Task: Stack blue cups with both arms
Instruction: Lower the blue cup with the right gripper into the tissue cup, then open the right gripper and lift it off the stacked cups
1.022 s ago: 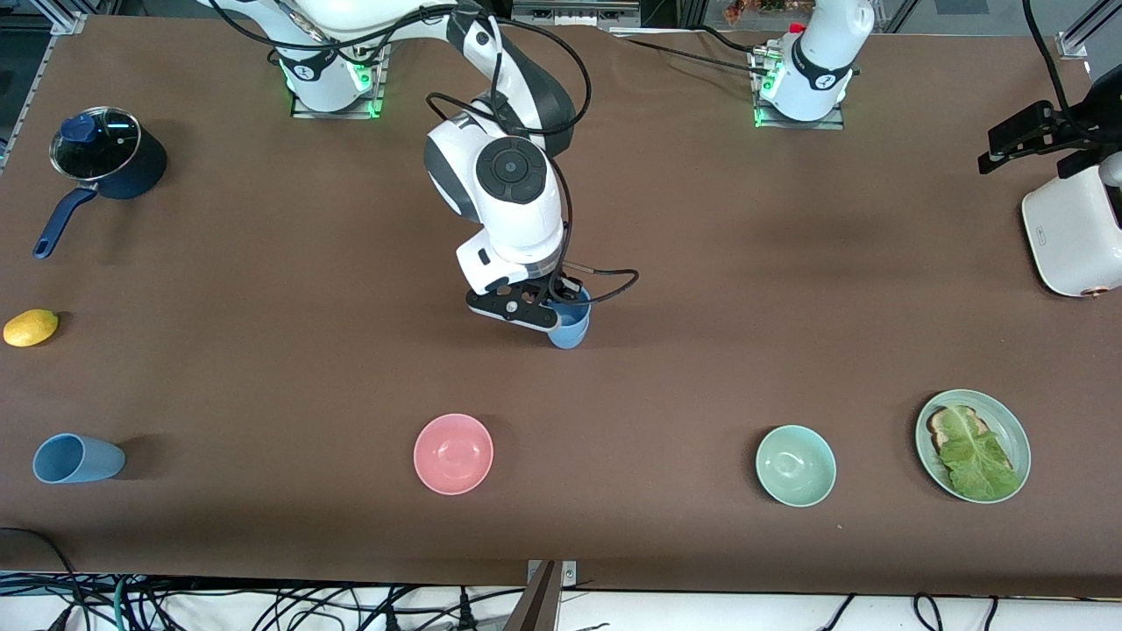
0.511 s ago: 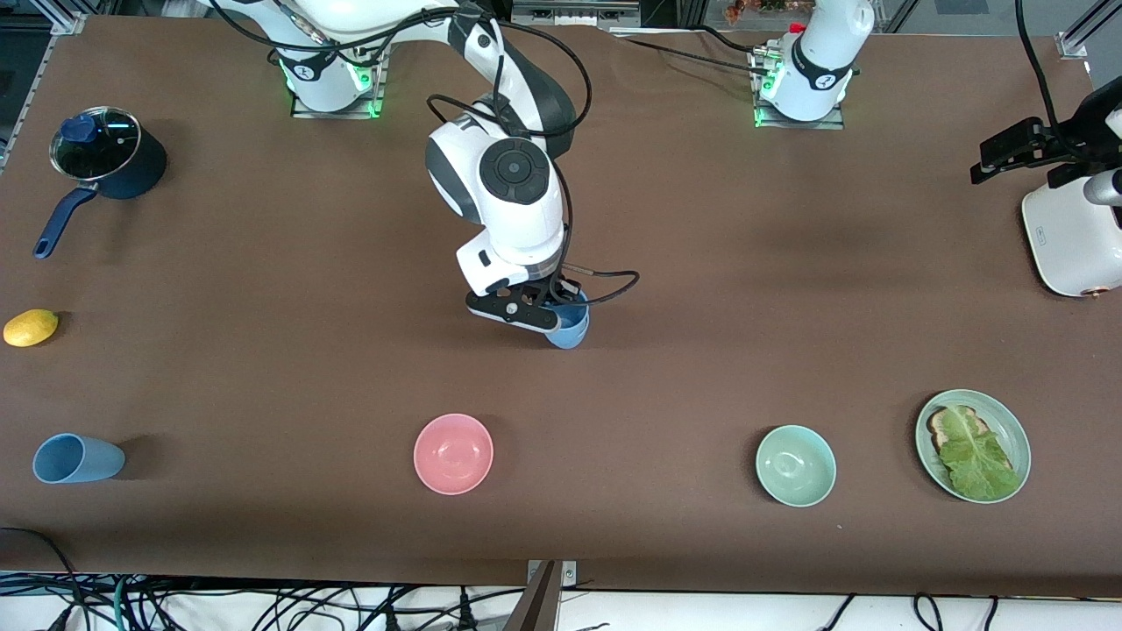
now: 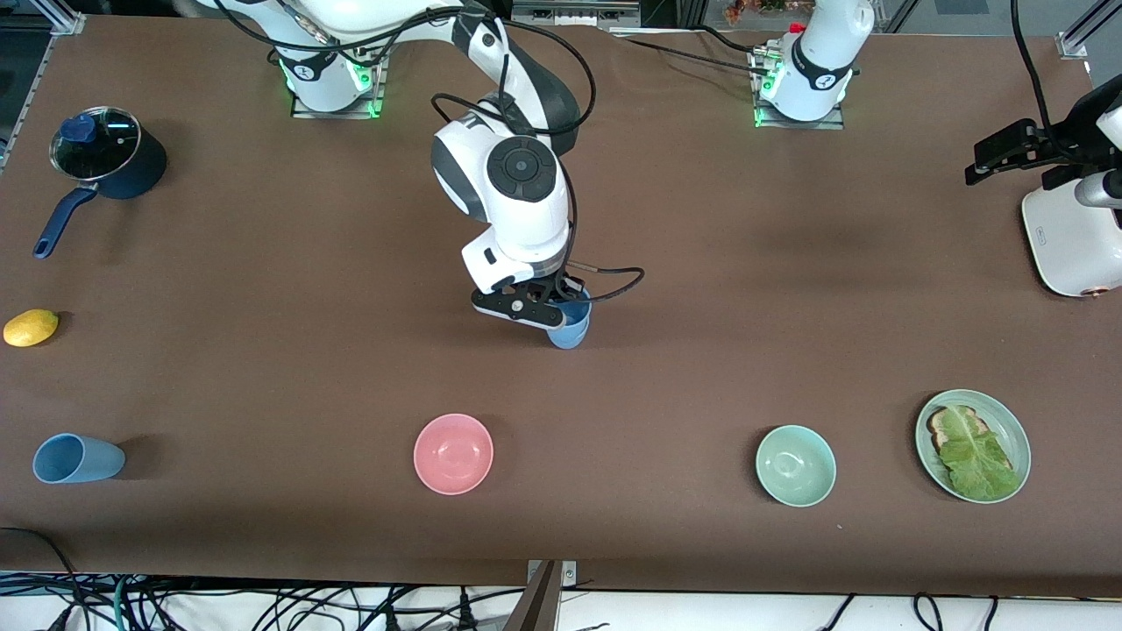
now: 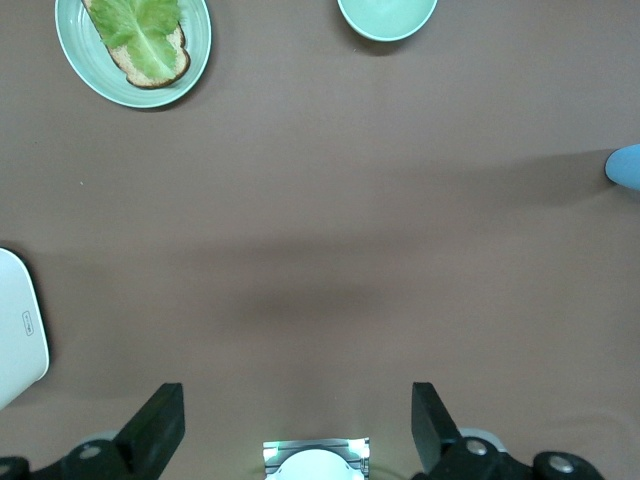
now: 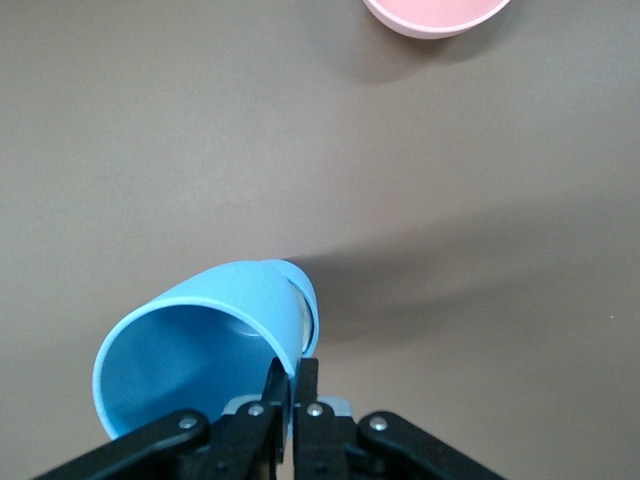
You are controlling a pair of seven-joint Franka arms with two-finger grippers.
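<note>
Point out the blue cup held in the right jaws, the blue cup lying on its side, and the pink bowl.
held blue cup [image 3: 570,331], front view, on its outer wall below the rim.
lying blue cup [image 3: 88,459], front view, on its side wall.
pink bowl [image 3: 453,453], front view, on its inner bottom.

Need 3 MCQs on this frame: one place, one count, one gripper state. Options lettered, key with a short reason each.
1. Where is the right gripper?
A. at the blue cup mid-table
B. over the pink bowl
C. over the lemon

2. How many blue cups are in the front view?
A. one
B. two
C. three

3. How does the left gripper stand?
A. shut on a cup
B. shut on nothing
C. open, holding nothing

Key: 1 A, its fingers pinch that cup's rim in the right wrist view. 2 B, a second cup lying on its side is at the front view's lower left. 3 C, fingers apart over bare table.
</note>
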